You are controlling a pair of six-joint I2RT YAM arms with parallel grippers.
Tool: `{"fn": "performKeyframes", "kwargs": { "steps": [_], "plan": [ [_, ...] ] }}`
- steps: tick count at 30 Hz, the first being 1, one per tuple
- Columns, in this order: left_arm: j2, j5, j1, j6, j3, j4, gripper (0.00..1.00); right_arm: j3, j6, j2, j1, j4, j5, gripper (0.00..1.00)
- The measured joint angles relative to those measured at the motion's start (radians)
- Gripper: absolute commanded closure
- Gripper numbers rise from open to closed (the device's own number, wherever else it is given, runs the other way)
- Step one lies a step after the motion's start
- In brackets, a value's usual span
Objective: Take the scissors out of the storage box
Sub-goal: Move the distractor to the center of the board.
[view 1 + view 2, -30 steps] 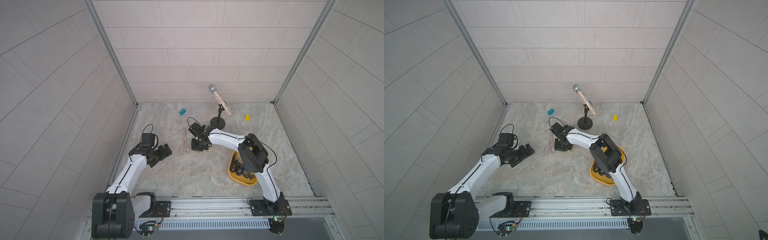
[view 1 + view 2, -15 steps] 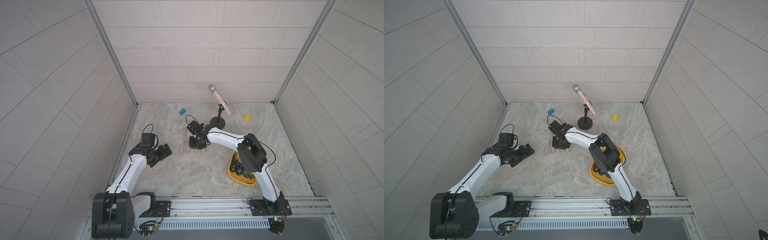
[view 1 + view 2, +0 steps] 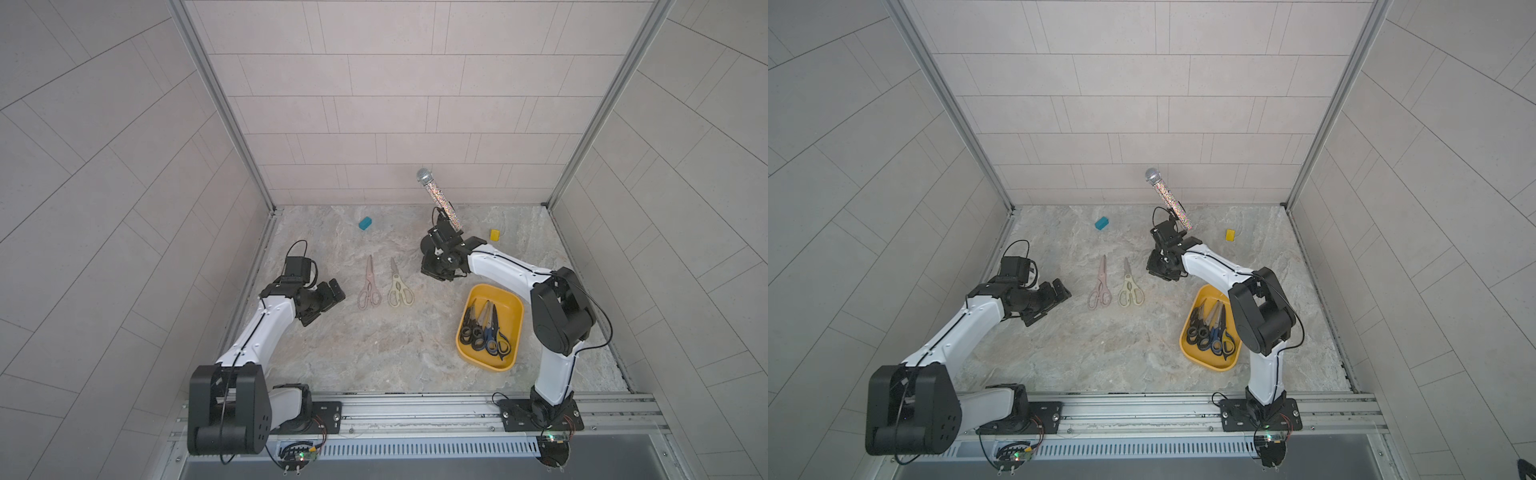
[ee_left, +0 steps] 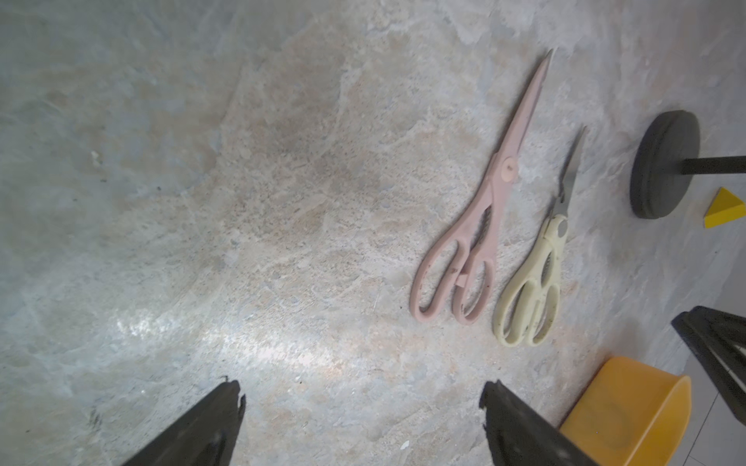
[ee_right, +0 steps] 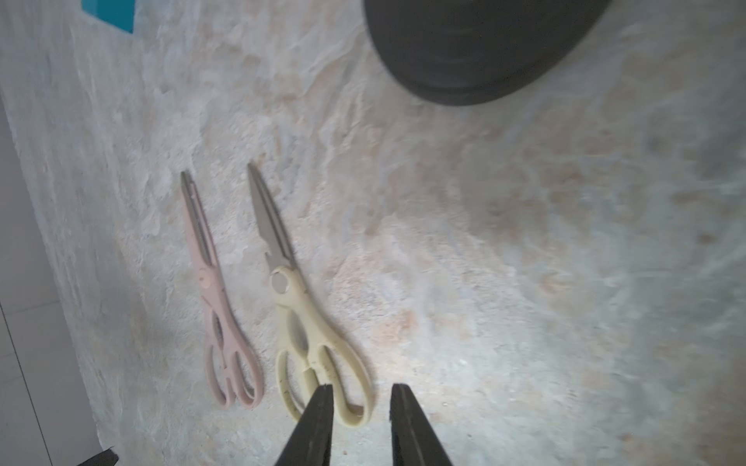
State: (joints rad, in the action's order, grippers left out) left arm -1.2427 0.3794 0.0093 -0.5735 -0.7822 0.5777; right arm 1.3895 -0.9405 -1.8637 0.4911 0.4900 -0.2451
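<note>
Scissors (image 5: 306,322), cream, lie placed on the bench (image 5: 504,282) just beside the empty, slightly open right gripper (image 5: 361,389), which should next reach into the box (image 3: 509,305) behind it for another pair (image 3: 484,328); left gripper (image 4: 361,387) hangs open.

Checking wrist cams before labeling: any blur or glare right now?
Right wrist view: blurred toward the microphone stand base; cream scissors fairly sharp. Left wrist view: sharp, glare patch on the tabletop. Both top views: even light, no glare.

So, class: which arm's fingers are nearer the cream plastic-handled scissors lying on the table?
Right. The right fingers hang close beside the cream plastic-handled scissors; the left fingers sit farther off on the opposite side, beyond the pink plastic-handled scissors.
</note>
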Motion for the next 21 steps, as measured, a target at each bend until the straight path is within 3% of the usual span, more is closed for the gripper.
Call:
{"fn": "performKeyframes", "kwargs": {
  "steps": [9, 13, 21],
  "plan": [
    [-0.004, -0.004, -0.005, -0.021, -0.018, -0.006, 0.0, -0.252, -0.113, -0.025, -0.114, -0.353, -0.058, 0.72],
    [0.002, -0.009, -0.005, -0.021, -0.018, -0.01, 0.0, -0.23, -0.158, -0.1, -0.126, -0.493, -0.055, 0.72],
    [0.005, -0.012, -0.005, -0.021, -0.018, -0.006, 0.0, -0.071, -0.199, -0.252, -0.134, -0.602, -0.028, 0.72]
  ]
}}
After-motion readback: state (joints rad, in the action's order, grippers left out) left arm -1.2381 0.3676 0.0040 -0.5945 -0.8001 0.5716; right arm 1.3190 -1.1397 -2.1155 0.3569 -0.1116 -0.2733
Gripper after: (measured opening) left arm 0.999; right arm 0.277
